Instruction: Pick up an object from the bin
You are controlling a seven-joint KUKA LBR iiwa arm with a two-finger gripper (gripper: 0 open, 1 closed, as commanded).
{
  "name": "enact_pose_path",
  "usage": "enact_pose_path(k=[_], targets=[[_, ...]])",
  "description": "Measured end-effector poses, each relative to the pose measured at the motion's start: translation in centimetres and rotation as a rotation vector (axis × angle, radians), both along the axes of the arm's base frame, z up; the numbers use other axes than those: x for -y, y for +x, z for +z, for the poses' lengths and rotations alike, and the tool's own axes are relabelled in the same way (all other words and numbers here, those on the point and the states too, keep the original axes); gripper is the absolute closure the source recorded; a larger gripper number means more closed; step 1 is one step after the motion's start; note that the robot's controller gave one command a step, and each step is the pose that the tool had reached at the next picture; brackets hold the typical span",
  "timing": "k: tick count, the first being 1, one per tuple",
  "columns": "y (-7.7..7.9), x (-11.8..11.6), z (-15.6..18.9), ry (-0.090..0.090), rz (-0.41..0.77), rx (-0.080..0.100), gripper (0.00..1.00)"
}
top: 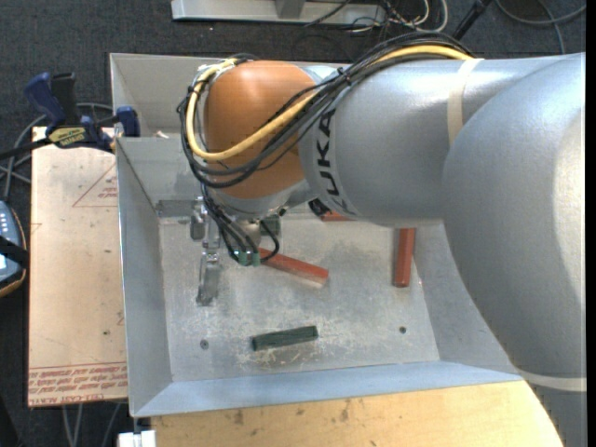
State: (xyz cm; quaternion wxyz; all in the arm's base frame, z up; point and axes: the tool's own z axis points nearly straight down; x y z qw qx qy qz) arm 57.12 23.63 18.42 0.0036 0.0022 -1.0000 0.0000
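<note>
My gripper (206, 290) hangs low over the left part of the bin floor, beneath the arm's wrist, with bare floor under its tip. An orange-red flat stick (298, 269) lies slanted just to its right, near the bin's middle, its upper end tucked under the wrist. Toward the front lies a dark green rectangular bar (284, 338), below and to the right of the gripper. Nothing shows held in the gripper.
A reddish-brown cylinder (402, 257) lies upright in the view at the right of the bin, beside the arm. The arm and its orange cover with cables hide the back and right of the bin. The left wall stands close to the gripper.
</note>
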Motion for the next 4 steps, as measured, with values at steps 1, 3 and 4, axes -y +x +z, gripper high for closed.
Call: enact_pose_path(k=[1,3,4], targets=[[-5.3,8.6,-3.7,-0.005,-0.097,-0.001,0.00],[-5.6,16.0,-11.1,0.001,-0.027,0.006,1.00],[-6.7,15.3,2.4,0.002,-0.032,0.016,1.00]])
